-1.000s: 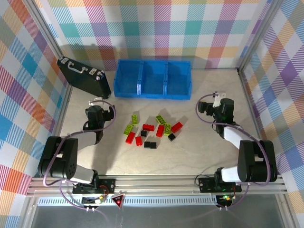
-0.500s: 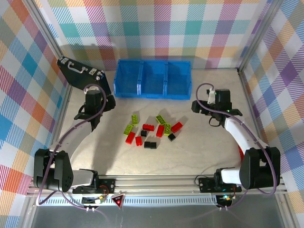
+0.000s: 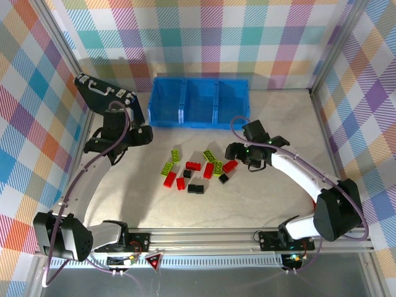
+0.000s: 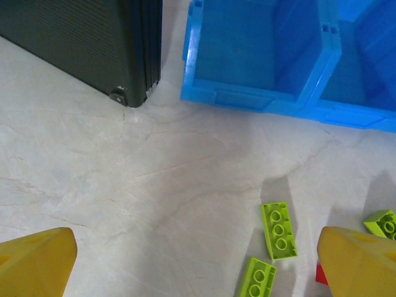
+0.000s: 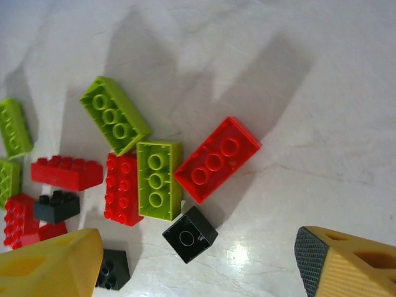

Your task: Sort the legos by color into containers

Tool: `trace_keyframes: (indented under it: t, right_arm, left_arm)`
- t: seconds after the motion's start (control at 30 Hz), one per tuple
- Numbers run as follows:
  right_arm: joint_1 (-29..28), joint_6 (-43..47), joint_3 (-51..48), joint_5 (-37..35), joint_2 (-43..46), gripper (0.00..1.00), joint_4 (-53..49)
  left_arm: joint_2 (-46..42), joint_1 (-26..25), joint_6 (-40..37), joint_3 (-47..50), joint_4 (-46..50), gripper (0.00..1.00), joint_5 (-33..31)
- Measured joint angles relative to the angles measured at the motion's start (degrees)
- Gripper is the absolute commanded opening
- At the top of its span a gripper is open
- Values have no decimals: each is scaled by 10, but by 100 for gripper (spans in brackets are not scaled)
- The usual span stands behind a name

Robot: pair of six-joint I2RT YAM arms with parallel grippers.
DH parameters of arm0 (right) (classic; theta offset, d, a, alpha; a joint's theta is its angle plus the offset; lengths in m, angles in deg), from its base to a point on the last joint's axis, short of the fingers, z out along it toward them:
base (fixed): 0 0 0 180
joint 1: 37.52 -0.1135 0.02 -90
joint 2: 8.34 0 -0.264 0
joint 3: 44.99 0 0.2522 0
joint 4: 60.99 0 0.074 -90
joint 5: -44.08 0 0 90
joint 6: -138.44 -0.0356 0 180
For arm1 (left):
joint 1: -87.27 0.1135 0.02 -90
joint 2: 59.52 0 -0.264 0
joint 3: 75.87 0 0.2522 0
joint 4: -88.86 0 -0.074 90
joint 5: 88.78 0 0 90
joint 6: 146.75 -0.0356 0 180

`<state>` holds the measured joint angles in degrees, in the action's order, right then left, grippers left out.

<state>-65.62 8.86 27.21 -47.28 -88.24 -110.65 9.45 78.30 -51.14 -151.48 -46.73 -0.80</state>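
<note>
Red, lime green and black legos (image 3: 197,170) lie scattered mid-table. The blue three-compartment container stands at the back. My right gripper (image 3: 234,152) hovers open at the pile's right end. In its wrist view a small black brick (image 5: 190,234) lies on the table between the fingers of the right gripper (image 5: 198,266), beside a red brick (image 5: 216,159) and a green brick (image 5: 159,179). My left gripper (image 3: 143,133) is open above bare table left of the pile. Two green bricks (image 4: 278,230) show near the right finger of the left gripper (image 4: 198,272).
A black briefcase (image 3: 110,99) leans at the back left, close to the bin's left end (image 4: 198,55) and to my left wrist. Checkered walls enclose the table on three sides. Bare tabletop (image 3: 284,114) lies to the right of the bin.
Both arms have reached out from their folded poses. The left gripper rose toward the briefcase and bin. The right gripper swung left over the pile's right end, its jaws narrowing slightly.
</note>
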Motion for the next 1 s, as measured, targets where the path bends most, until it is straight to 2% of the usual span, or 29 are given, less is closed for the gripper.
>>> trace_keyframes:
  t: [0.23,0.4,0.63,1.0]
  right_arm:
    - [-34,-216,30,-57,-63,65,-64]
    - [-52,-304,69,-71,-114,64,-96]
    - [-70,-349,147,-72,-201,64,-129]
    - [-76,-363,167,-70,-266,60,-132]
  left_arm:
    - [-18,1,-25,43,-6,100,0]
    - [-18,6,-24,45,-10,100,16]
    - [-18,10,-22,45,-10,100,31]
    - [-20,10,-22,45,-10,100,35]
